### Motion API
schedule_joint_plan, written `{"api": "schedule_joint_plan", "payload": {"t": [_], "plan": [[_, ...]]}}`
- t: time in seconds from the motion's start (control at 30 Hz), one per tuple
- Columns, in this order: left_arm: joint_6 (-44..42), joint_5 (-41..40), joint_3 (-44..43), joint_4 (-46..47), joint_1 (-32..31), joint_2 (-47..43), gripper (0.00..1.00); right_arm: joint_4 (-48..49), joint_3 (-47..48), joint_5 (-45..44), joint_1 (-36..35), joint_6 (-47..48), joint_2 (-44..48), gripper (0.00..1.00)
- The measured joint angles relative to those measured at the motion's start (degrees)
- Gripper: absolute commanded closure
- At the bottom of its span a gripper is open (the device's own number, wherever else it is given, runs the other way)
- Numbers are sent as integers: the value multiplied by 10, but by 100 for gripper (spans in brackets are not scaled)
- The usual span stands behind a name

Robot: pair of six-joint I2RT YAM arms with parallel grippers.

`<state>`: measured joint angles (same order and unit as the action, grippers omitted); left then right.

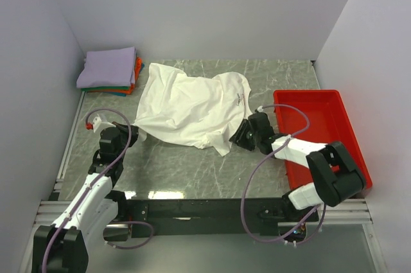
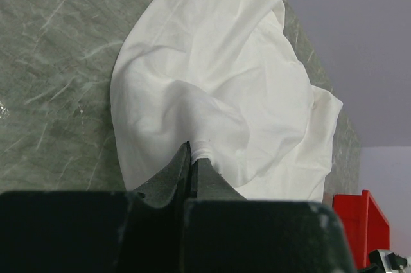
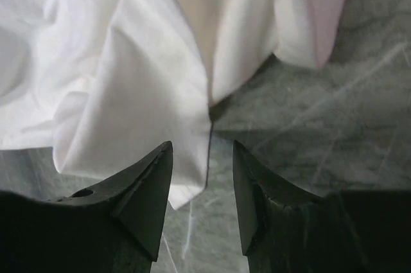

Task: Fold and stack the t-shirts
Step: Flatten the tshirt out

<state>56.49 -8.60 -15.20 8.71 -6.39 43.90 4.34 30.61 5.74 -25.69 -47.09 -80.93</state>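
A white t-shirt (image 1: pixel 192 106) lies crumpled in the middle of the marble table, a small chest logo (image 1: pixel 239 98) facing up. My left gripper (image 1: pixel 131 133) is shut on its near-left edge; in the left wrist view the jaws (image 2: pixel 192 151) pinch a fold of the white t-shirt (image 2: pixel 212 74). My right gripper (image 1: pixel 239 139) is open at the shirt's near-right corner; in the right wrist view the gripper (image 3: pixel 202 157) straddles a hanging edge of the shirt (image 3: pixel 128 74) as it closes. A stack of folded shirts (image 1: pixel 109 70), lavender on top, sits at the back left.
A red plastic tray (image 1: pixel 321 132) stands at the right, beside my right arm. White walls enclose the table on three sides. Bare marble (image 1: pixel 186 170) lies between the shirt and the near edge.
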Motion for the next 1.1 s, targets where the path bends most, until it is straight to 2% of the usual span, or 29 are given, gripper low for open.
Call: {"api": "schedule_joint_plan", "payload": {"t": [0.37, 0.47, 0.5, 0.63, 0.83, 1.1], "plan": [[-3, 0, 0, 0, 0, -2, 99, 70, 26, -26, -3, -15, -62, 58], [-3, 0, 0, -1, 0, -2, 99, 84, 27, -26, -3, -20, -71, 65], [-3, 0, 0, -1, 0, -2, 99, 85, 27, -26, -3, -23, -71, 73], [-3, 0, 0, -4, 0, -2, 99, 84, 26, -25, -3, -30, -68, 85], [-3, 0, 0, -5, 0, -2, 99, 64, 21, -21, -3, -34, -10, 100], [-5, 0, -1, -23, 0, -22, 99, 7, 19, -18, -3, -30, 81, 100]]}}
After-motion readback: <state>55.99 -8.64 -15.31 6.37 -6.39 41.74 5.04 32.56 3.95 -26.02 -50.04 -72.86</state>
